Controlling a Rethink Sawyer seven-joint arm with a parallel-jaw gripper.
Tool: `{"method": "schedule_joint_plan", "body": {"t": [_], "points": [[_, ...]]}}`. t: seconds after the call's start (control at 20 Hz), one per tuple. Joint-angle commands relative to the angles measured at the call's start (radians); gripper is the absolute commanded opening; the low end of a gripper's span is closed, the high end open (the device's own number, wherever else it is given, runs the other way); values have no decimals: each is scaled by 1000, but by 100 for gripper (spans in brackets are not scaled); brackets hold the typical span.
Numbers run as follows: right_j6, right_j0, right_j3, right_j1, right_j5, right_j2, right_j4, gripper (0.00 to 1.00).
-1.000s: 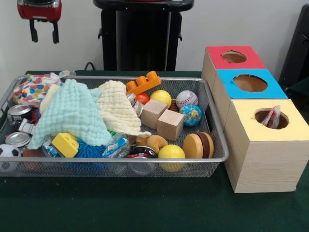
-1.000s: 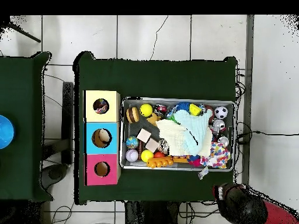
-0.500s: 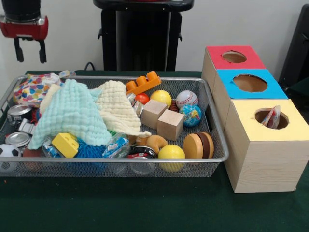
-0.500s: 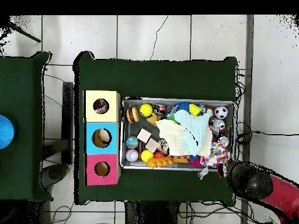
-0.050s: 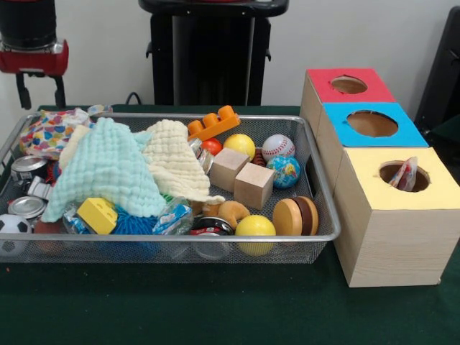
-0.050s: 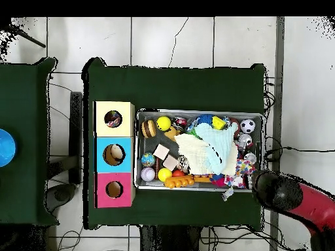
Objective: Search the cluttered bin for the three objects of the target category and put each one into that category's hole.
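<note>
green felt covers the desk (image 5: 215,309) where a wire mesh bin (image 5: 327,215) sits crowded with toys, while the gripper (image 5: 37,90) hangs above its corner by the patterned cloth (image 5: 47,133), fingers parted and holding nothing. which category is wanted cannot be told from the scene; the yellow box (image 5: 395,223) already has a crinkly packet (image 5: 406,174) poking from its hole, so similar packets are the likely quarry, and one such wrapper (image 5: 175,215) lies half tucked under the mint cloth (image 5: 104,169) near the bin's front rail. it looks light, thin and slippery, best pinched at a raised edge rather than pressed flat. the blue box (image 5: 370,123) holds something pale in the overhead view, and the red box (image 5: 348,85) shows only a dark hole. wooden blocks (image 5: 241,176), balls and tins (image 5: 27,207) fill the rest of the bin.
</note>
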Motion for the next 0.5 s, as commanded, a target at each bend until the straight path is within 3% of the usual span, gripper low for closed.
{"method": "schedule_joint_plan", "body": {"t": [0.05, 0.35, 0.5], "points": [[147, 33, -57, 146, -87, 31, 5, 100], [182, 50, -56, 202, -164, 9, 4, 100], [197, 61, -82, 264, -219, -2, 4, 100]]}}
